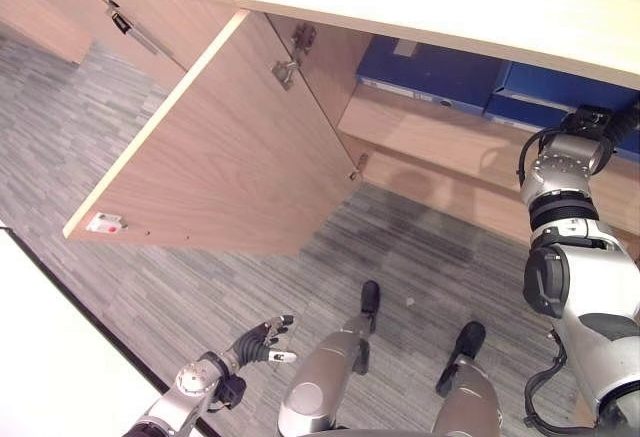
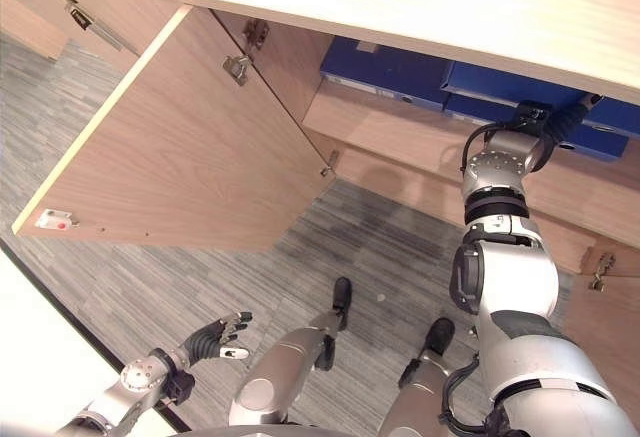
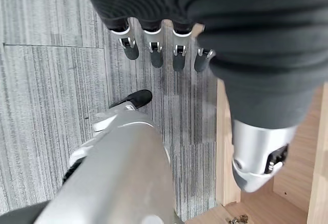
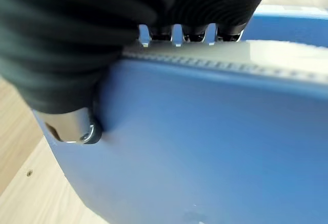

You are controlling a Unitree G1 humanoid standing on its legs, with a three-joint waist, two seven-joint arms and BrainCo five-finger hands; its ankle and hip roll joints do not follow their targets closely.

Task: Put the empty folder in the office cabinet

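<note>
Folder (image 4: 205, 147) placement looks nearly done: the blue binder sits on the cabinet shelf (image 2: 400, 132) at the far right, beside other blue folders (image 2: 385, 69), with the right hand (image 2: 560, 122) reaching in to it. Its wrist view adds what the eye views cannot: fingers (image 4: 177, 33) hooked over the top edge, thumb pressed on the face, seemingly clamping it to steer it inward. Near left, the left hand (image 1: 262, 340) hangs idle over the carpet floor (image 1: 420, 257), fingers loosely spread, clear of the open cabinet door (image 1: 230, 157).

Folders (image 1: 430, 72) on cabinet shelf (image 1: 420, 127)
</note>
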